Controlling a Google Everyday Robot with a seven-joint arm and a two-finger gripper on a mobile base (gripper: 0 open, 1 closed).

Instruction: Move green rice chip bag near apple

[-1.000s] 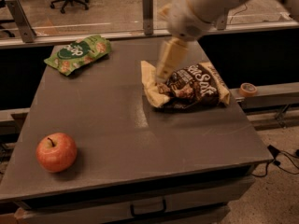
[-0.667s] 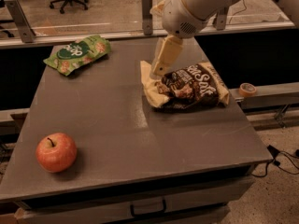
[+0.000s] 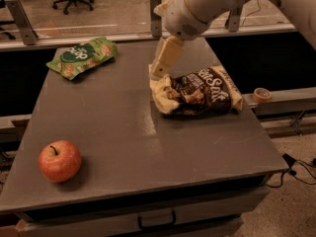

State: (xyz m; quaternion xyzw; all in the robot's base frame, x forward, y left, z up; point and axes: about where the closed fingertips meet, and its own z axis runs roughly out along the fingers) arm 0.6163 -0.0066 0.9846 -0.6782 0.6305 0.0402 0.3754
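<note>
The green rice chip bag (image 3: 83, 57) lies flat at the table's far left corner. The apple (image 3: 59, 160) stands near the front left corner, stem up. My gripper (image 3: 162, 64) hangs from the white arm over the table's far middle, above the left end of the brown-and-cream bag. It is well to the right of the green bag and far from the apple, touching neither.
A brown-and-cream chip bag (image 3: 197, 91) lies at the table's right side. The dark grey table (image 3: 123, 132) has a drawer handle at the front. A tape roll (image 3: 262, 94) sits on a ledge to the right. A railing and office chairs lie behind.
The arm and gripper have shifted left, toward the green bag's side. The bags and the apple have not moved.
</note>
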